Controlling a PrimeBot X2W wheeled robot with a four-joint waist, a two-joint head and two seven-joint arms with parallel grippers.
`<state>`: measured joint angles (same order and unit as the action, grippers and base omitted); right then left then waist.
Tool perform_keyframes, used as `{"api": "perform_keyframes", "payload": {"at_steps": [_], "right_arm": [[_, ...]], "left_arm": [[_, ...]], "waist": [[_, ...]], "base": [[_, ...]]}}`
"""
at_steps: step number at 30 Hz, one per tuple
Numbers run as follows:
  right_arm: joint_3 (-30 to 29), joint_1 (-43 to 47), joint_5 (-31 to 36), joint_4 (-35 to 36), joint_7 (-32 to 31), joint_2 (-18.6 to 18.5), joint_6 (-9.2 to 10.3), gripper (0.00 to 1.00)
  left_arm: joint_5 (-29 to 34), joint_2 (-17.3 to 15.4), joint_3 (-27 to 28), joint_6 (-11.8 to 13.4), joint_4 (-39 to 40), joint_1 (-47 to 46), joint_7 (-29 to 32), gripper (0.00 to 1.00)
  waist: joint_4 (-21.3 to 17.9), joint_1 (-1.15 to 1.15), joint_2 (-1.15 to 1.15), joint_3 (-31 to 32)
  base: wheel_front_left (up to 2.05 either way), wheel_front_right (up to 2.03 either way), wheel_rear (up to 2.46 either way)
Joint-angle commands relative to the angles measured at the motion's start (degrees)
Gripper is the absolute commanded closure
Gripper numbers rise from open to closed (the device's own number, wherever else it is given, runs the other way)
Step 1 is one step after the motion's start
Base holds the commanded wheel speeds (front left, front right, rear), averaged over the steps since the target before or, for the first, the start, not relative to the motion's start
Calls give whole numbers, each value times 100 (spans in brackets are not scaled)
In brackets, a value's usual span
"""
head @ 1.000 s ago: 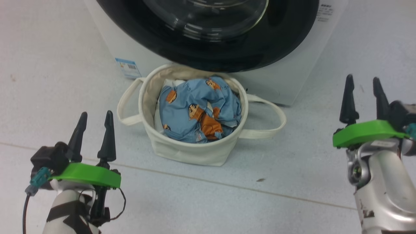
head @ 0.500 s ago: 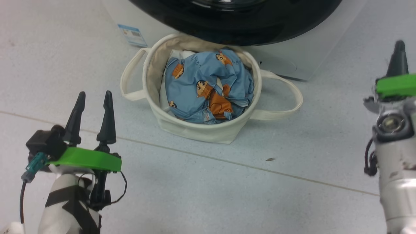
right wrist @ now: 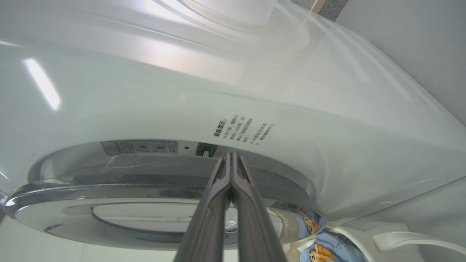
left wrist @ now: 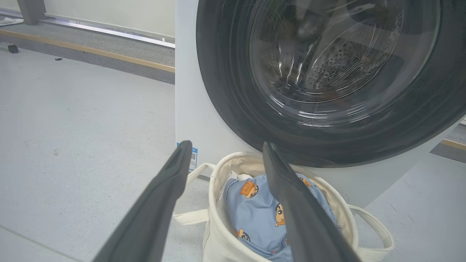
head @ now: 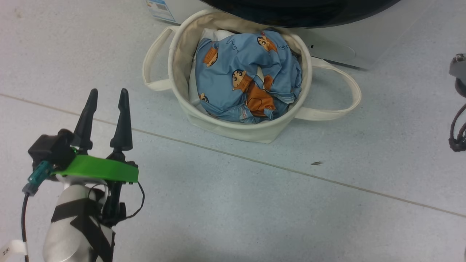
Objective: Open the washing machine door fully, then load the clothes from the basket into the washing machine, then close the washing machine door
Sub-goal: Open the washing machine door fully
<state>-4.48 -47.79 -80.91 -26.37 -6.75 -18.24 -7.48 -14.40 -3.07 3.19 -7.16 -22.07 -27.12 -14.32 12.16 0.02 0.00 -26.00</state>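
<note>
The cream basket point(head: 255, 131) stands on the floor right in front of the white washing machine point(left wrist: 189, 109), with the light blue cartoon-print clothes point(head: 247, 78) heaped inside. Above it, the washing machine door point(left wrist: 225, 91) shows its black rim and glass bowl and stands ajar. My left gripper point(head: 107, 96) hovers open and empty, to the left of the basket and nearer to me. My right gripper point(right wrist: 230, 155) is shut on nothing, its tips at the gap behind the door's silver edge point(right wrist: 72, 196), beside a small dark latch hole point(right wrist: 206, 149).
A blue sticker point(head: 160, 9) marks the machine's lower left corner. A floor seam point(head: 255, 162) runs across in front of the basket, whose looped handles point(head: 346, 98) stick out to both sides. Part of my right arm point(head: 458, 69) shows at the right edge. Open floor lies to the left.
The right gripper has shut and moved out of the head view towards the door's edge. The head camera has tilted down, so the basket sits higher in the picture. The left gripper stays open.
</note>
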Motion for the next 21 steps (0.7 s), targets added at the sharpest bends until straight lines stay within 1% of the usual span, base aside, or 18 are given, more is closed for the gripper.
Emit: {"api": "perform_keyframes", "payload": {"at_steps": [1, 5, 9, 16, 19, 21], "right_arm": [[108, -186, -176, 205, -210, -83, -1, 100], [211, -396, -318, 194, -494, -247, -1, 100], [340, -764, -364, 158, -645, -321, -1, 100], [583, -1256, -396, 62, -907, -302, -1, 100], [663, -1329, -396, 3, -1003, -297, -1, 100], [843, -1326, -316, -50, -1171, -318, -1, 100]], "left_arm": [[-31, -175, 209, -32, 169, -42, -68, 0], [-37, -164, 188, -32, 165, -41, -68, 0], [-40, -174, 228, -33, 258, -77, -68, 0], [42, -154, 297, -33, 583, -126, -68, 0], [47, -139, 301, -33, 609, -121, -68, 0], [63, -129, 314, -33, 612, -107, -68, 0]], "waist": [[40, -2, 0, -24], [103, -2, 0, -54], [157, -2, 0, -214], [184, -2, 0, -438], [174, -2, 0, -454], [154, -2, 0, -430]], "base": [[0, 0, 0], [0, 0, 0], [0, 0, 0], [0, 0, 0], [0, 0, 0], [0, 0, 0]]}}
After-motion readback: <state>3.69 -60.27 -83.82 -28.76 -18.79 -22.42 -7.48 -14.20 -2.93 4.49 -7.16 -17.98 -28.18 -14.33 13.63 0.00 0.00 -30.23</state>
